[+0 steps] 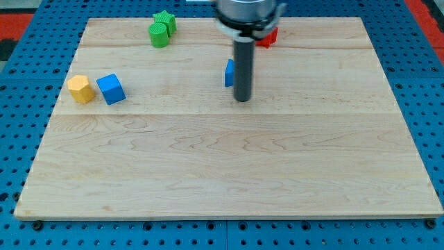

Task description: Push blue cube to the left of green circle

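The arm enters from the view's top, its grey round housing cut off by the frame edge. From it a straight dark rod hangs upright, and my tip (242, 100) rests on the table (222, 167), above centre.

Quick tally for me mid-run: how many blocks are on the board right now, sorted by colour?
Yellow: 1, the yellow block.
Blue: 2, the blue cube and a blue block partly hidden behind my tip.
Green: 2, the green circle and a green block.
Red: 1, a red block.
Total: 6.
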Tool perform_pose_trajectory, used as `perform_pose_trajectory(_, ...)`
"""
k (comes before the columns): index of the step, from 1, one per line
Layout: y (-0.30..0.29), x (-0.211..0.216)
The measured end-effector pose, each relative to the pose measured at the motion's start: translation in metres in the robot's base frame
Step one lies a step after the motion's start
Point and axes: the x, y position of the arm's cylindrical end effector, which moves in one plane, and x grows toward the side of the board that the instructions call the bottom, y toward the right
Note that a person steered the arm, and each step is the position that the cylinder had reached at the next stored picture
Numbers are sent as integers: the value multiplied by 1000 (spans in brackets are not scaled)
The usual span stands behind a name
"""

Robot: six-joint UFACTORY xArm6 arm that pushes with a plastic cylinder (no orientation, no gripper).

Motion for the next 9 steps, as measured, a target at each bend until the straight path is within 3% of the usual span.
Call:
perform_pose_trajectory(2,1,-40)
perform_pose_trajectory(4,-84,-50)
perform_pose_trajectory(7,-10,-72)
perform_pose_trajectory(8,-10,-73)
perform_pose_trajectory(9,-55,-75)
